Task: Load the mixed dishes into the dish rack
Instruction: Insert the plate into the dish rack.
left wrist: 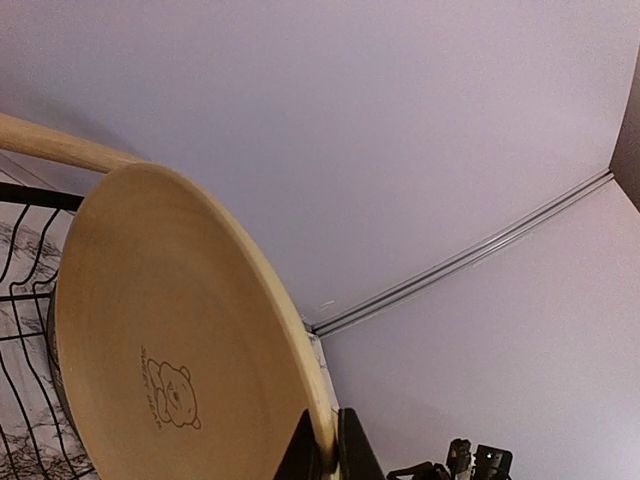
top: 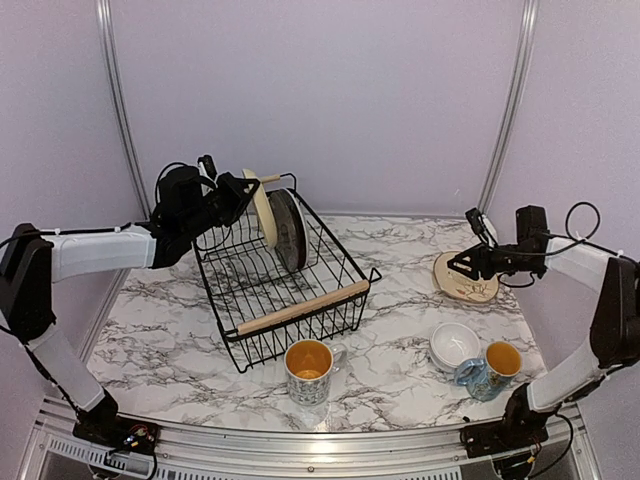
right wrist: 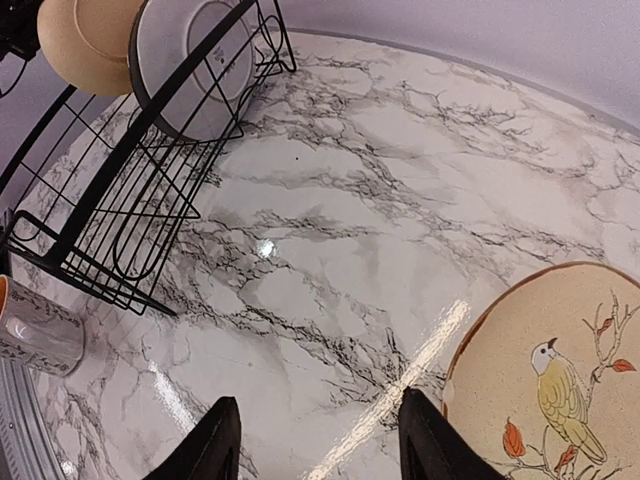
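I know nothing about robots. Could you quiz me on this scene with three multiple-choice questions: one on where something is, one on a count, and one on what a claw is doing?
1. Where is the bird plate?
A) held in the air
B) flat on the table
C) leaning on the wall

2. How many mugs stand on the table?
A) one
B) three
C) two

3. What is the left claw doing?
A) pinching the tan plate by its rim
B) hanging open and empty
C) gripping a mug

Answers:
1 B, it lies face up on the marble top.
2 C, both stand near the front edge.
3 A, its fingers are closed on the plate's edge.
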Controlling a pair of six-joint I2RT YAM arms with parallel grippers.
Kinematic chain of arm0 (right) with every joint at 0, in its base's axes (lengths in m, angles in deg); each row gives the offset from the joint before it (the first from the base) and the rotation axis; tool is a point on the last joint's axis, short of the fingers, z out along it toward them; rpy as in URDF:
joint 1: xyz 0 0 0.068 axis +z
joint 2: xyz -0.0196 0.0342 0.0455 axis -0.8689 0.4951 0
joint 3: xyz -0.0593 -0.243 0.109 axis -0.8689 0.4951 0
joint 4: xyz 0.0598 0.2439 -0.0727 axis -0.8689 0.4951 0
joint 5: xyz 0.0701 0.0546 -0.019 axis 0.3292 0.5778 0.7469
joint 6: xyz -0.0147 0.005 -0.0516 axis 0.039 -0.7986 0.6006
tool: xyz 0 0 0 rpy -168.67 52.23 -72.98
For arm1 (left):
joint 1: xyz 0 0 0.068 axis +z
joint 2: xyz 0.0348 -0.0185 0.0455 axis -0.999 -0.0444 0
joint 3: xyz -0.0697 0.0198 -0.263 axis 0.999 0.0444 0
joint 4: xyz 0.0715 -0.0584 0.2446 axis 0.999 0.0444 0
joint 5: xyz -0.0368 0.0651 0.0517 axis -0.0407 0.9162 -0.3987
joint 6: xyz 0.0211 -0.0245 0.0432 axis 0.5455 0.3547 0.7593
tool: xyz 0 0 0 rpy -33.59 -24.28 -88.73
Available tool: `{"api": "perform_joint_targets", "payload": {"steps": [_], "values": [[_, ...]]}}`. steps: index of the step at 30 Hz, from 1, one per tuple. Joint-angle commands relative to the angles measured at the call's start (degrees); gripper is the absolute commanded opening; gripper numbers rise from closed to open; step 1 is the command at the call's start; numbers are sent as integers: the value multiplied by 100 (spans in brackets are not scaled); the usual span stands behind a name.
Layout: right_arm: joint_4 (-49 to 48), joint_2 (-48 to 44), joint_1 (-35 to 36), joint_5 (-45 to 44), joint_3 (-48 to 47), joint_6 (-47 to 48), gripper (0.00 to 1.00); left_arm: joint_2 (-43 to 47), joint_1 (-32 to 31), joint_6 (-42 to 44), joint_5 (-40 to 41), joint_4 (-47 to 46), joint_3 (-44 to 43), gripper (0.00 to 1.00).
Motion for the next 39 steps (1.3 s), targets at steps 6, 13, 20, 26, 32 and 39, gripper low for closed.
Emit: {"api": "perform_joint_targets", "payload": {"steps": [6,13,20,26,32,39], "values": [[50,259,2,170,-79,161,52,-769,232,319,-885,1043,-1052,0],[105,406,162,122,-141,208,52,-966,262,241,-1033,1031,-1001,0],[144,459,426,-91,-179,229,52,-1145,281,-199,-1151,182,-616,0],[169,450,489,-157,-153,240,52,-1346,288,-219,-1048,9,-629,0],[161,396,492,-180,-117,236,52,-1444,290,-232,-848,-67,-541,0],[184,475,527,-165,-151,242,52,-1489,392,-227,-673,135,-537,0]]}}
